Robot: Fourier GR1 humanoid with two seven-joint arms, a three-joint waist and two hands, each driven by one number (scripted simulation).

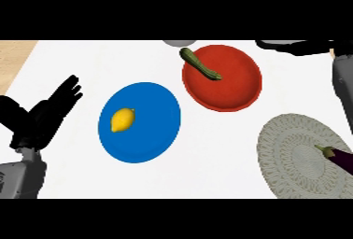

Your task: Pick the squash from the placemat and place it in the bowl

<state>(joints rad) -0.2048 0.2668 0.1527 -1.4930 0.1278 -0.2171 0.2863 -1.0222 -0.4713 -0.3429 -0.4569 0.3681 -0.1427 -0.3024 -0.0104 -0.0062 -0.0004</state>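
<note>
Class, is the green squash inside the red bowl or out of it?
Mostly inside: the squash lies across the red bowl, its upper end resting over the bowl's rim.

- Light is bright and even across the white counter top (221, 140), which reads almost blank, without a clear gradient.
- No thing casts a distinct shadow on it; the round blue plate (148, 135) shows flat, uniform colour.
- The round red bowl (231, 88) carries the only clear shading, a darker band along its lower rim (so light seems to come from above).
- The small yellow lemon (123, 120) has a soft paler side, no hard glare.
- The black left hand (43, 114) is so dark that its surface detail is lost.
- Round things look stretched, taller than wide; the grey woven round placemat (300, 156) is cut by the right edge.
</note>
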